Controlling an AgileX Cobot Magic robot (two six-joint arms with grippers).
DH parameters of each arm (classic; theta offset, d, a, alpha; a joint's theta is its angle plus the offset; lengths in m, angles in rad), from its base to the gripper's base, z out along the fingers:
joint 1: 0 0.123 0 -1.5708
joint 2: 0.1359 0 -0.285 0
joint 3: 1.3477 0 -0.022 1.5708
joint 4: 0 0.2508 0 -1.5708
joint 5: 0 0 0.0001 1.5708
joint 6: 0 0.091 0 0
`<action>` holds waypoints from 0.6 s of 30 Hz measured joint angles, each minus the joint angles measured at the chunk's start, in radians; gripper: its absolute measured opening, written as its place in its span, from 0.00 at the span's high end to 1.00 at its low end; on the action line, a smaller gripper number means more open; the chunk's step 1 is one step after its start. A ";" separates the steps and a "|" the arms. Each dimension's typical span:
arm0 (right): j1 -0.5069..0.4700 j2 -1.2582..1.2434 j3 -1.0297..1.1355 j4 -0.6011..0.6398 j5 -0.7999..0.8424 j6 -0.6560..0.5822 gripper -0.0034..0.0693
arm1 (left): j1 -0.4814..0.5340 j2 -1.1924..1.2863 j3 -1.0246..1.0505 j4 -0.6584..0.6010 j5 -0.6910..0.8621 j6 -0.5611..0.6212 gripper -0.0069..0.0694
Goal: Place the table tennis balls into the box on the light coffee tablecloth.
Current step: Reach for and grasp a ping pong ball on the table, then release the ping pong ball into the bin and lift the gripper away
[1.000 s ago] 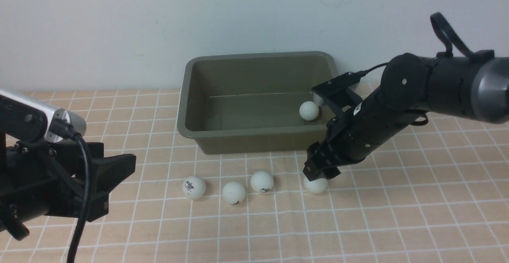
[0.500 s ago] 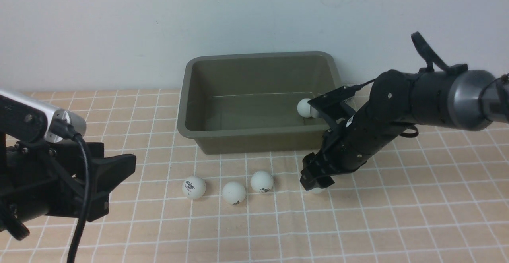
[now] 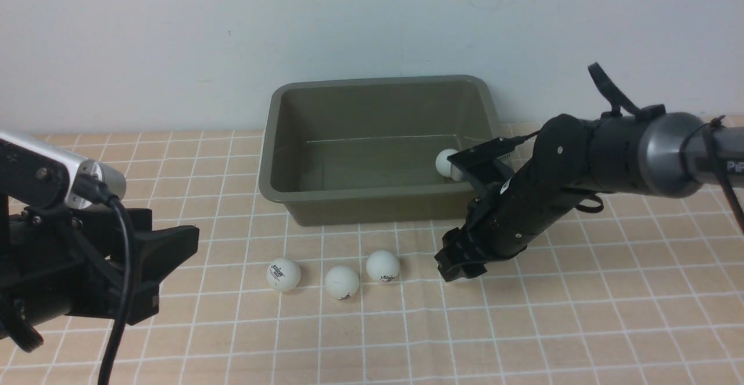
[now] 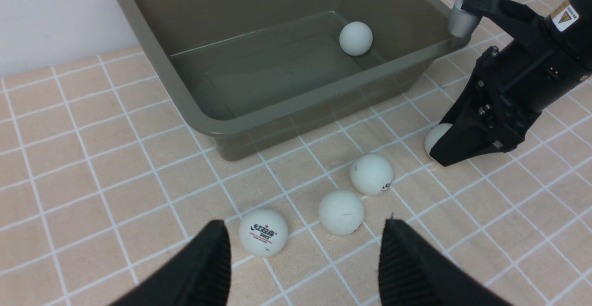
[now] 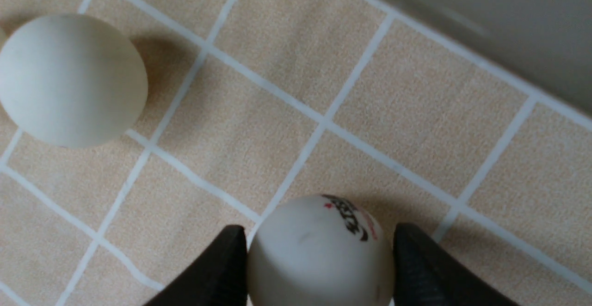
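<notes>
The right fingers (image 5: 217, 269) sit on either side of a ball (image 5: 319, 250). Both pads look pressed to its flanks, and it rests on the cloth (image 3: 581, 315) just in front of the box (image 3: 372, 207). A pinch off the ball's middle would likely squirt it loose, toward the three balls (image 3: 342, 282) in a row beside it. Tips this low might drag the cloth on the lift, and the box rim is near enough to clip on the way over. The left fingers (image 4: 203, 273) gape wide and hold nothing. A fifth ball (image 4: 355, 39) lies inside the box.

The gripped ball carries black-and-red print that cannot be read. The end ball (image 4: 263, 233) shows black characters under a small red mark, too fine to make out. A yellow warning label (image 4: 564, 15) sits on the right arm (image 3: 581, 158).
</notes>
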 joint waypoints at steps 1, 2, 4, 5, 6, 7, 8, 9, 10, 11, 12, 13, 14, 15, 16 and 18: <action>0.000 0.000 0.000 0.000 0.000 0.000 0.45 | 0.000 0.000 0.000 0.000 0.000 0.000 0.43; 0.000 0.000 -0.002 0.000 0.003 0.000 0.45 | 0.000 0.000 0.000 0.000 0.000 0.000 0.43; 0.000 -0.001 -0.012 -0.007 0.021 0.000 0.45 | 0.000 0.000 0.000 0.000 0.000 0.000 0.43; 0.000 -0.009 -0.024 -0.016 0.040 -0.002 0.45 | 0.000 0.000 0.000 0.000 0.000 0.000 0.43; 0.000 -0.020 -0.034 -0.024 0.059 -0.006 0.45 | 0.000 0.000 0.000 0.000 0.000 0.000 0.43; 0.000 -0.031 -0.044 -0.031 0.077 -0.010 0.45 | 0.000 0.000 0.000 0.000 0.000 0.000 0.43; 0.000 -0.035 -0.047 -0.035 0.086 -0.011 0.45 | 0.000 0.000 0.000 0.000 0.000 0.000 0.43; 0.000 -0.061 -0.069 -0.046 0.116 -0.014 0.45 | 0.000 0.000 0.000 0.000 0.000 0.000 0.43; 0.000 -0.082 -0.087 -0.054 0.144 -0.017 0.45 | 0.000 0.000 0.000 0.000 0.000 0.000 0.43; 0.000 -0.105 -0.106 -0.064 0.172 -0.020 0.45 | 0.000 0.000 0.000 0.000 0.000 0.000 0.43; 0.000 -0.127 -0.125 -0.070 0.200 -0.020 0.45 | 0.000 0.000 0.000 0.000 0.000 0.000 0.43; 0.000 -0.144 -0.140 -0.073 0.225 -0.020 0.45 | 0.000 0.000 0.000 0.000 0.000 0.000 0.43; 0.000 -0.163 -0.159 -0.076 0.244 -0.022 0.45 | 0.000 0.000 0.000 0.000 0.000 0.000 0.43; 0.000 -0.183 -0.183 -0.079 0.255 -0.025 0.45 | 0.000 0.000 0.000 0.000 0.000 0.000 0.43; 0.000 -0.189 -0.204 -0.082 0.256 -0.028 0.45 | 0.000 0.000 0.000 0.000 0.000 0.000 0.43; 0.000 -0.193 -0.246 -0.084 0.236 -0.036 0.45 | 0.000 0.000 0.000 0.000 0.000 0.000 0.43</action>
